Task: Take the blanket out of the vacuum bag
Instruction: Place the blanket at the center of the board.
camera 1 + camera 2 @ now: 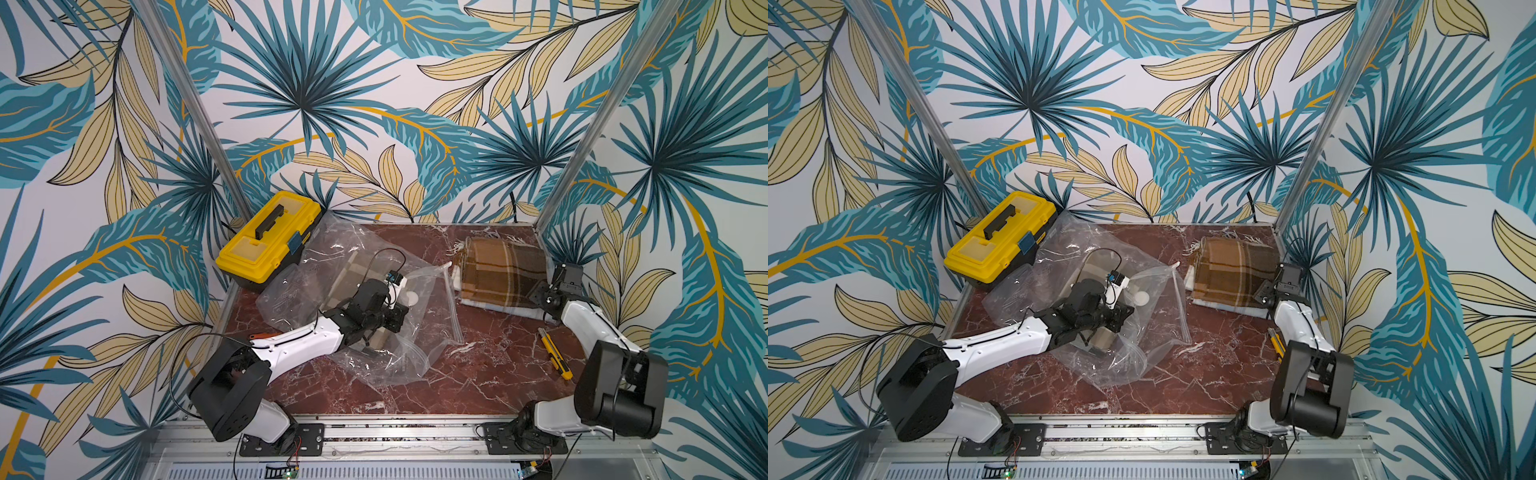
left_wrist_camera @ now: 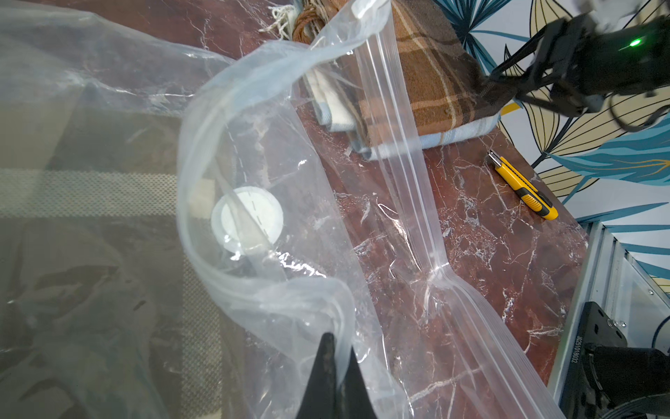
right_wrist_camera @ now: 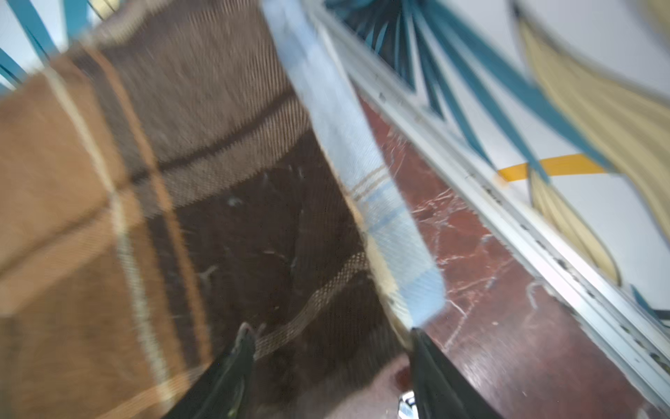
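Beside vacuum bag (image 1: 332, 237): blanket (image 1: 503, 270) out, R hand (image 3: 331, 335) spread.

The marble table (image 1: 415, 386) carries toolbox (image 1: 266, 241), vacuum bag (image 1: 340, 245), blanket (image 1: 503, 270) — and knife (image 1: 555, 353).

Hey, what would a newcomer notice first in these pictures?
Probably the bright yellow toolbox in the far left corner, against leaf wallpaper. Next, the crumpled clear vacuum bag mid-table, pinched by the left gripper, and the folded brown plaid blanket lying outside it at far right, the right gripper open at its edge.

White arm links (image 1: 299, 340), black joints (image 1: 232, 392), black cables (image 1: 388, 249)
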